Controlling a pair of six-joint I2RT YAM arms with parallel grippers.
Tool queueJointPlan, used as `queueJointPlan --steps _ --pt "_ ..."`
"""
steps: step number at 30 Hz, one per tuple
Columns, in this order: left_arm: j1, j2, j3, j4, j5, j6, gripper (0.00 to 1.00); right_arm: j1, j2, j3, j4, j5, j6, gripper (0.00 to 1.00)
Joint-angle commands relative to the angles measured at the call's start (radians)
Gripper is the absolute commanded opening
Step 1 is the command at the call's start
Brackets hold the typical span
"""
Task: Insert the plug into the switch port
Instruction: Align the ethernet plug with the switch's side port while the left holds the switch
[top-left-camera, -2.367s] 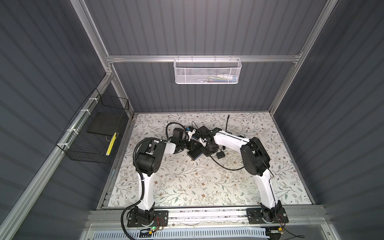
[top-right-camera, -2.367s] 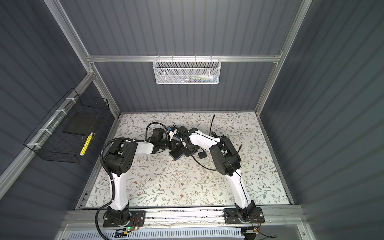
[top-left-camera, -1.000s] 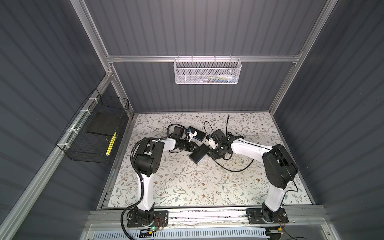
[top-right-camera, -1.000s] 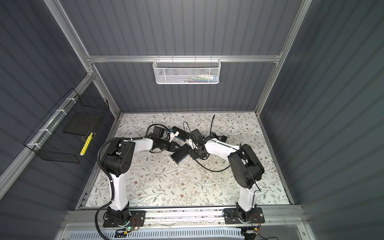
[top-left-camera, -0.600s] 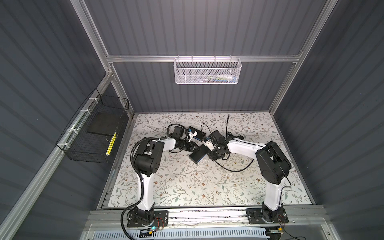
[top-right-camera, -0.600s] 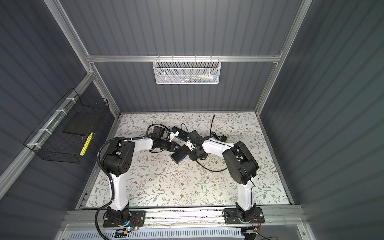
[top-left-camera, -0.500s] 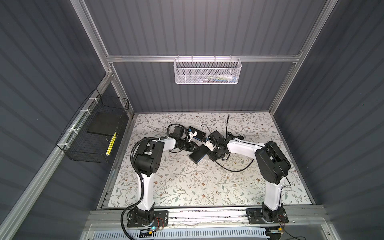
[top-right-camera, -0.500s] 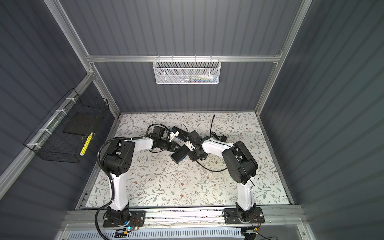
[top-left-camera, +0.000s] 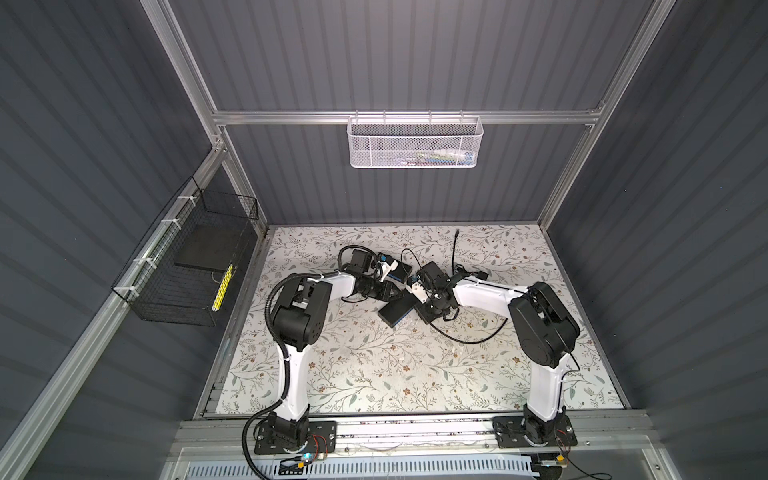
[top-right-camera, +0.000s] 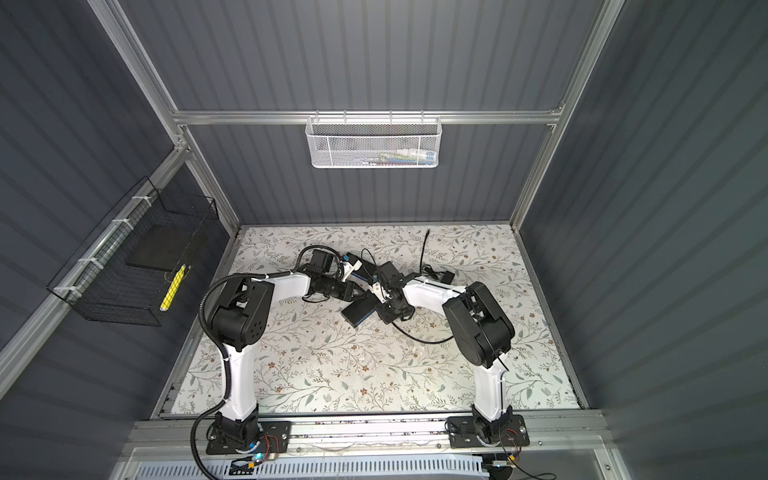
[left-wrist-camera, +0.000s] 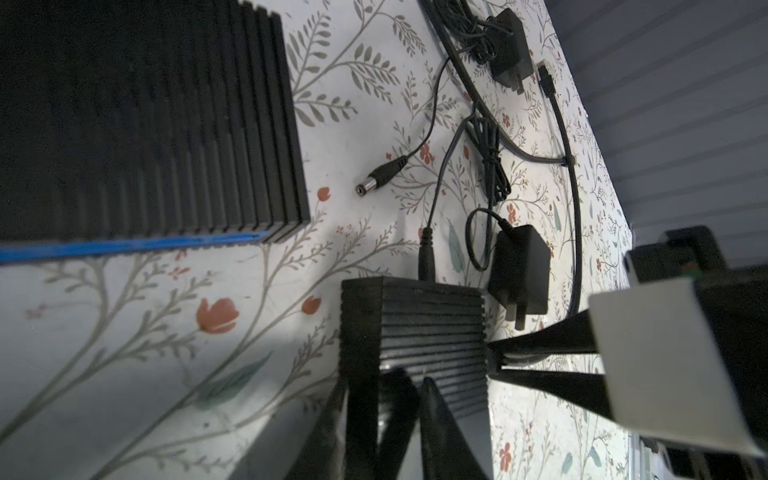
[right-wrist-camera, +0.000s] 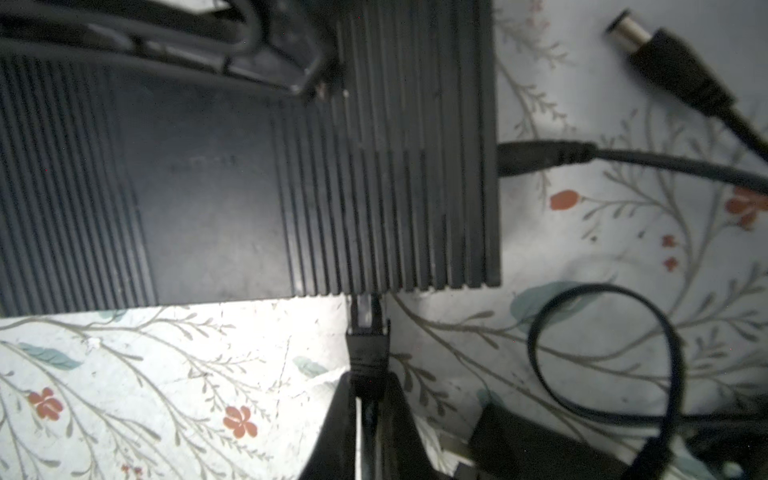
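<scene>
Switch port (right-wrist-camera: 365, 298): set in the long side of the black ribbed box (right-wrist-camera: 249, 187), near one corner. In a top view the box (top-left-camera: 394, 318) lies flat on the surface (top-left-camera: 374, 374), mid-width, in the back half.
Plug (right-wrist-camera: 368, 345): its clear tip meets the port and its black boot points straight away from the box. How deep it sits cannot be told.
Right tool (right-wrist-camera: 369, 388): narrow, both fingers pinching the plug's boot.
Left tool (left-wrist-camera: 386, 388): closed on the box (one finger lies over the ribbed top).
Barrel plug (right-wrist-camera: 540, 158): seated in the box's short end, round the corner from the port.
White mesh basket (top-left-camera: 415, 145): hung on the back wall with a few small items lying inside, too small to name.
Black wire basket (top-left-camera: 183, 282): on the left wall, holding a dark flat slab (top-left-camera: 203, 251) and a yellow strip (top-left-camera: 226, 282).
Left arm (top-left-camera: 299, 299): elbow bent outward, forearm low and reaching inward to the box.
Right arm (top-left-camera: 540, 324): the mirror of it, so the two tools meet at the box.
Crowded side: a second box (left-wrist-camera: 145, 116) with a blue face, a loose barrel plug (left-wrist-camera: 376, 179), a power adapter (left-wrist-camera: 517, 270) and tangled cable lie just behind and beside the box.
Open room: the floral surface between the box and the front rail lies open, as do both side margins.
</scene>
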Motion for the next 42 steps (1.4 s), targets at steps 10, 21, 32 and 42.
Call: queueJointPlan --steps 10,21,32,42 --pt "-0.044 0.07 0.072 -0.044 0.035 0.019 0.29 0.009 -0.007 0.035 0.001 0.022 0.009 0.03" --pt "-0.078 0.092 0.094 -0.018 0.058 0.002 0.3 0.009 -0.021 0.055 0.012 0.079 0.056 0.0" --pt "-0.083 0.078 0.003 0.04 0.062 -0.04 0.29 0.008 -0.029 0.081 0.036 0.159 0.125 0.0" --pt "-0.09 0.067 -0.051 0.079 0.067 -0.066 0.29 0.009 -0.021 0.112 0.052 0.168 0.149 0.0"
